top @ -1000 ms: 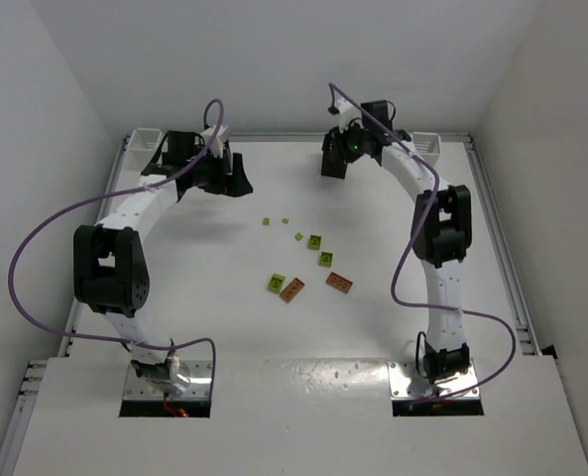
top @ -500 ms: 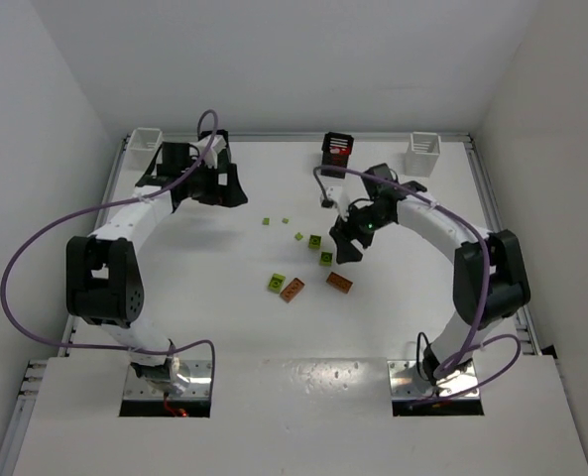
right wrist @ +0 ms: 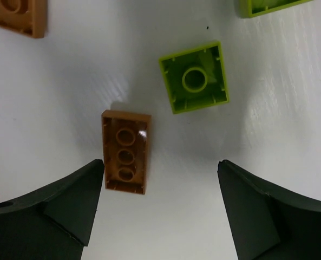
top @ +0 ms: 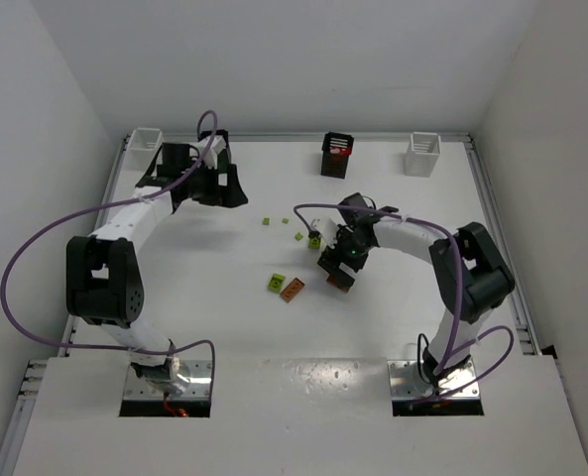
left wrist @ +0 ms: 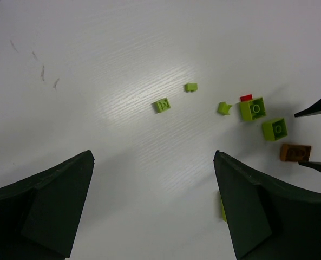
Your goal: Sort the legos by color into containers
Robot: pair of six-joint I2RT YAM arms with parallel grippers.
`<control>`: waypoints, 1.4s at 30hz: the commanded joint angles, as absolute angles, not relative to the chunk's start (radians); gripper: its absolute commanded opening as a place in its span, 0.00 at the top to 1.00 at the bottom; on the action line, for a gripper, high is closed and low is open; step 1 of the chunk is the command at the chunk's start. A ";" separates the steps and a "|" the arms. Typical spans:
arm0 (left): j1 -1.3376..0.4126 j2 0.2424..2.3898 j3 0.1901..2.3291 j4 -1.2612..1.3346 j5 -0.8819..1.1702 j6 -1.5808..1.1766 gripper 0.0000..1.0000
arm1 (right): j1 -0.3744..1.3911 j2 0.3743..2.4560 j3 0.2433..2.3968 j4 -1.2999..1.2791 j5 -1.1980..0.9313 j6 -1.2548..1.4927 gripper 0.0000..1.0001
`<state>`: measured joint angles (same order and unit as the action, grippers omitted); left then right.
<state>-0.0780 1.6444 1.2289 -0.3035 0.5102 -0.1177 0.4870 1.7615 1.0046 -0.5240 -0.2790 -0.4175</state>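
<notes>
Legos (right wrist: 126, 151): glossy smooth plastic. Table (left wrist: 122, 124): white, faint wood-grain texture, slight sheen.

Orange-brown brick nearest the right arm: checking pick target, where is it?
Right wrist view: the orange-brown brick lies between the jaws of the open right end effector, beside a yellow-green brick.

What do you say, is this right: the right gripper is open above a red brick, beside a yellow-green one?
Not red: the right wrist view shows the open right gripper above an orange-brown brick, beside a yellow-green brick.
</notes>
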 commanded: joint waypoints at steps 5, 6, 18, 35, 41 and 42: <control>-0.058 1.594 1.201 -0.276 0.511 -0.136 0.01 | 0.546 1.796 0.993 -0.431 -0.177 -0.333 0.14; -0.058 1.594 1.192 -0.276 0.511 -0.137 0.01 | 0.558 1.796 0.983 -0.431 -0.176 -0.333 0.14; -0.049 1.606 1.173 -0.267 0.529 -0.137 0.01 | 0.565 1.786 0.945 -0.438 -0.176 -0.353 1.00; -0.078 1.635 1.212 -0.238 0.537 -0.117 0.01 | 0.160 1.958 1.767 -0.409 0.029 -0.134 1.00; -0.087 1.646 1.241 -0.229 0.502 -0.127 0.01 | 0.006 2.304 2.336 -0.532 0.038 -0.095 1.00; -0.087 1.646 1.250 -0.229 0.502 -0.127 0.01 | -0.004 2.374 2.388 -0.544 0.038 -0.104 1.00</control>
